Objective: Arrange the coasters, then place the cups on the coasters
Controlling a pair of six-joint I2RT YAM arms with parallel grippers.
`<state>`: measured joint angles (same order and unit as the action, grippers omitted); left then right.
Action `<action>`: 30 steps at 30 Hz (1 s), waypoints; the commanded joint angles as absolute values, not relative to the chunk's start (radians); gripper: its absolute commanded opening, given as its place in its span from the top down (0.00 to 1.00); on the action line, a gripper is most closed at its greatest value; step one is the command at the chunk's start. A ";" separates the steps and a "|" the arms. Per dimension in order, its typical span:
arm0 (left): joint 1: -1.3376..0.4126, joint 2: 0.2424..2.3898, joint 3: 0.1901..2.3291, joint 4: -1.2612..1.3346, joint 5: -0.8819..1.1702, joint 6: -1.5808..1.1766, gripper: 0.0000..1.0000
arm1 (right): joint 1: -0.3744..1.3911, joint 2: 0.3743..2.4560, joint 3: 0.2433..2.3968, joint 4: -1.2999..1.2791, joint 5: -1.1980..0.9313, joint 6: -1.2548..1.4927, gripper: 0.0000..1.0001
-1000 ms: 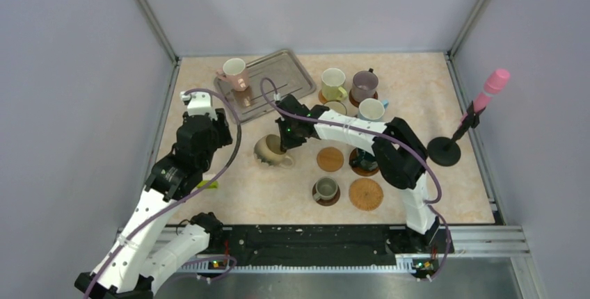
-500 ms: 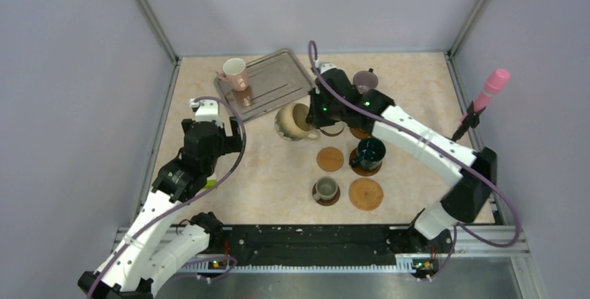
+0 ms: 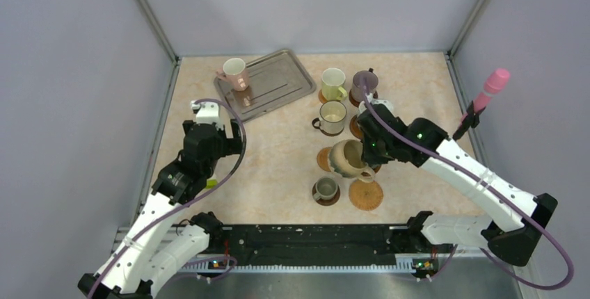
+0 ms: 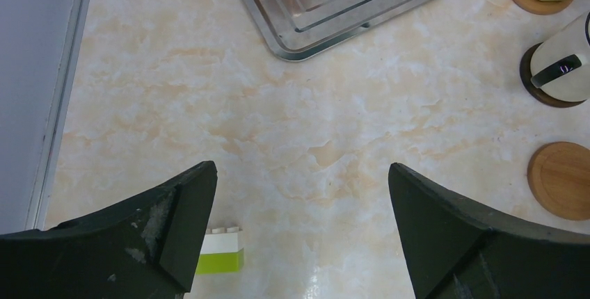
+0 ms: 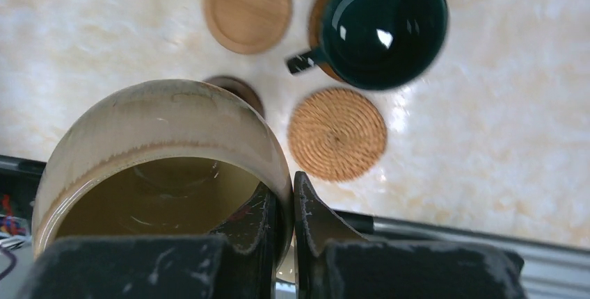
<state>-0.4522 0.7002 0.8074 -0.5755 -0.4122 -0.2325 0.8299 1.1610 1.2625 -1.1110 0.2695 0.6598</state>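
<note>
My right gripper (image 5: 284, 195) is shut on the rim of the tan cup (image 5: 160, 139), one finger inside and one outside. In the top view it holds this cup (image 3: 346, 158) tilted above the front coasters. Below lie a woven coaster (image 5: 337, 133), a light wood coaster (image 5: 247, 7) and the dark teal cup (image 5: 386, 24) on its coaster. The cream cup (image 3: 332, 116), yellow-green cup (image 3: 333, 83), mauve cup (image 3: 364, 85) and small grey-olive cup (image 3: 325, 189) stand on coasters. A pinkish-white cup (image 3: 234, 73) is on the tray. My left gripper (image 4: 300, 195) hangs open over bare table at the left.
The silver tray (image 3: 275, 85) lies at the back left, its corner (image 4: 348, 7) showing in the left wrist view. A green and white brick (image 4: 221, 252) lies beside my left finger. A pink-tipped stick (image 3: 490, 87) stands at the right wall. Grey walls close in three sides.
My right arm has carried the tan cup from the table's middle, past the tray, rightwards to above the front coasters, uncovering the cream cup. The left arm has shifted slightly.
</note>
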 commanded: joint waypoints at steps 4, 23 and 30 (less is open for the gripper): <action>-0.451 0.678 0.802 -0.516 -0.403 -0.221 0.01 | 0.828 1.021 1.161 -1.249 0.329 0.860 1.00; -0.451 0.659 0.801 -0.515 -0.398 -0.222 0.01 | 0.856 1.011 0.876 -1.187 0.368 1.003 1.00; -0.450 0.655 0.799 -0.515 -0.400 -0.223 0.01 | 0.856 1.041 0.844 -1.158 0.388 0.995 1.00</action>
<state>-0.4522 0.6693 0.8017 -0.5678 -0.4007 -0.2325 0.8444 1.0340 0.8307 -1.2156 0.3489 0.9745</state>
